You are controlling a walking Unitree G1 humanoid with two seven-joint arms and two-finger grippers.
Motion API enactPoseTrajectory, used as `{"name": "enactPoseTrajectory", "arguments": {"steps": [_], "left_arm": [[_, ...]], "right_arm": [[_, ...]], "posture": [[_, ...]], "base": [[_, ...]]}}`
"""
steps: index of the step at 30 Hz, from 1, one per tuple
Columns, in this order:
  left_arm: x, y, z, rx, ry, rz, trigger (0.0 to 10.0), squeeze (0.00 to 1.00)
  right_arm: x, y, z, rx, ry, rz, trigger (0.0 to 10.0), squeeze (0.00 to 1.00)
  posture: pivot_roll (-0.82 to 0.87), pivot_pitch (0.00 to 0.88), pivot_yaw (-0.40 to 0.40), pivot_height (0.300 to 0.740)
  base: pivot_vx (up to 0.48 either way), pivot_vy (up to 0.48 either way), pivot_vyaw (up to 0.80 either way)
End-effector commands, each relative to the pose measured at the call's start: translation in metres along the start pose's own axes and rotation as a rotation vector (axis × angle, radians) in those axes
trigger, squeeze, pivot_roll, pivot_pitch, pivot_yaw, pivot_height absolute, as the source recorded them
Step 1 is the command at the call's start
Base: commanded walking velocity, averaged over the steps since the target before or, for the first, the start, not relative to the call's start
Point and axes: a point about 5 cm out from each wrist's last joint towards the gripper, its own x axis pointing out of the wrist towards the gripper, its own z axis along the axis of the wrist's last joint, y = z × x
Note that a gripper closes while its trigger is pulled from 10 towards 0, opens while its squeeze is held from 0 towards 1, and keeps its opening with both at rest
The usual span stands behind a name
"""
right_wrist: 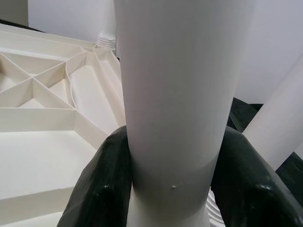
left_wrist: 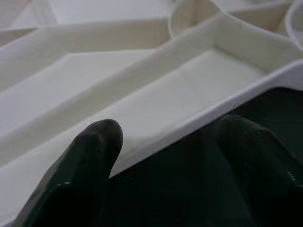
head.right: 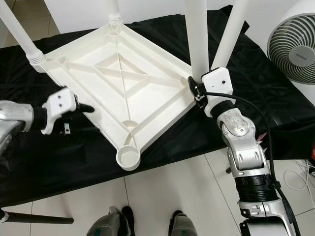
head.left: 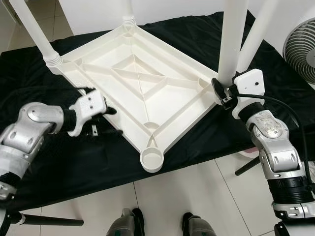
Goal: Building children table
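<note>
A white plastic table top (head.left: 142,83) lies upside down on a black cloth (head.left: 74,162). White legs stand in its far-left corner (head.left: 34,29) and far corner (head.left: 129,10). My right gripper (head.left: 219,93) is shut on a third leg (head.left: 231,39) just above the right corner socket; in the right wrist view its fingers (right_wrist: 102,189) press both sides of that leg (right_wrist: 175,94). A further leg (head.left: 258,34) slants behind it, its foot hidden. The near corner socket (head.left: 151,160) holds nothing. My left gripper (head.left: 114,121) is open, its fingers astride the left rim (left_wrist: 199,118).
A grey floor fan (head.left: 301,44) stands at the right, beyond the cloth. Black stand legs (head.left: 49,221) cross the tiled floor under the near edge. My feet (head.left: 157,223) are close to the cloth's front edge.
</note>
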Motion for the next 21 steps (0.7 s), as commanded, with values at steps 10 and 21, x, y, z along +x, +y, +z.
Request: {"name": "enactPoseTrajectory", "arguments": {"steps": [10,21], "left_arm": [[0.013,-0.016,-0.002,0.087,0.052,-0.309,10.0,0.0],[0.036,-0.009,-0.006,0.173,0.115,-0.323,10.0,0.0]], "right_arm": [[0.001,-0.002,0.006,-0.01,-0.021,0.001,10.0,0.0],[0.0,-0.007,0.009,-0.033,-0.027,-0.016,10.0,0.0]], "posture": [[-0.1,0.179,0.109,0.74],[-0.12,0.182,0.129,0.74]], "base": [[0.0,0.0,0.0],[0.0,0.0,0.0]]}}
